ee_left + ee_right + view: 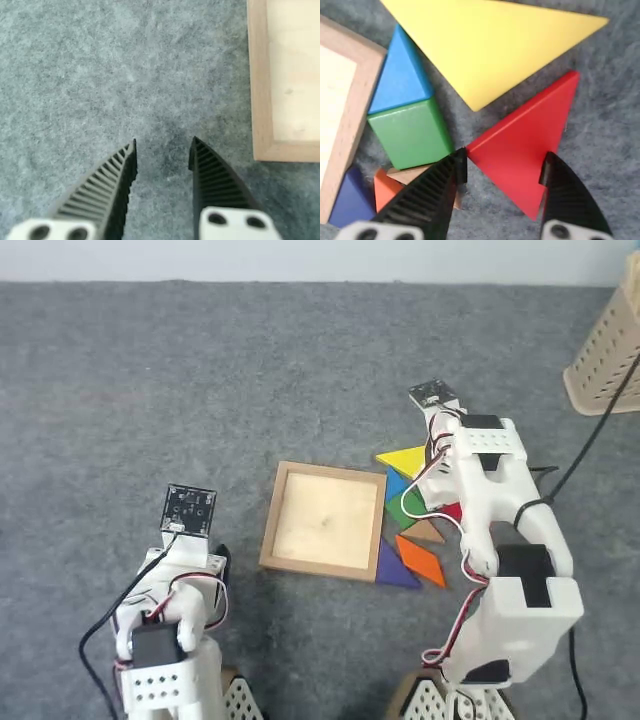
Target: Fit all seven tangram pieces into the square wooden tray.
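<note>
Above red triangle [520, 142]: right gripper [506, 156] spread | left gripper [164, 142] spread beside tray [260, 100]

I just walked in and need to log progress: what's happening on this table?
The square wooden tray is empty. All seven coloured tangram pieces lie on the grey carpet beside it. The right gripper hangs open, straddling the red triangle but not closed on it. The left gripper sits open above bare carpet on the tray's other side.

Grey carpet [150, 370], beige perforated basket [610, 345].
</note>
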Motion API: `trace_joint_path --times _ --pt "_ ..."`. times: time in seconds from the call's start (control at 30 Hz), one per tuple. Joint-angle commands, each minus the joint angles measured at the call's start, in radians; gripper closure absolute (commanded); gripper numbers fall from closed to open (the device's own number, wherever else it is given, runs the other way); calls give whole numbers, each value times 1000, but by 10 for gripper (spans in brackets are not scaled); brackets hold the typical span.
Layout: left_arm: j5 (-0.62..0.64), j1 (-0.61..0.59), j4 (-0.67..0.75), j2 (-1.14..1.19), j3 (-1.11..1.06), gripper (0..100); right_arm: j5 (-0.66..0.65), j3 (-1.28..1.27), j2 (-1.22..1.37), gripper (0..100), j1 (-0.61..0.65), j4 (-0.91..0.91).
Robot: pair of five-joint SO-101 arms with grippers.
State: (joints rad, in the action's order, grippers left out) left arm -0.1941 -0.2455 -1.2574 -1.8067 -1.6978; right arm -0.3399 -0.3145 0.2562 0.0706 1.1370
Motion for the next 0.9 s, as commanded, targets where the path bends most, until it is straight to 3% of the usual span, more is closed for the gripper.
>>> trace_joint_path --times 0.0,0.43,0.63,0.87 --pt "-2 2 -6 -18 12 833 29 9 51 751 -42 5" --pt "-2 2 -6 -18 12 833 69 3 50 752 -50 10" --pt "-2 2 -6 -18 12 833 91 46 44 752 -162 24" --pt "-2 2 -6 -18 12 833 78 118 42 687 -104 110"
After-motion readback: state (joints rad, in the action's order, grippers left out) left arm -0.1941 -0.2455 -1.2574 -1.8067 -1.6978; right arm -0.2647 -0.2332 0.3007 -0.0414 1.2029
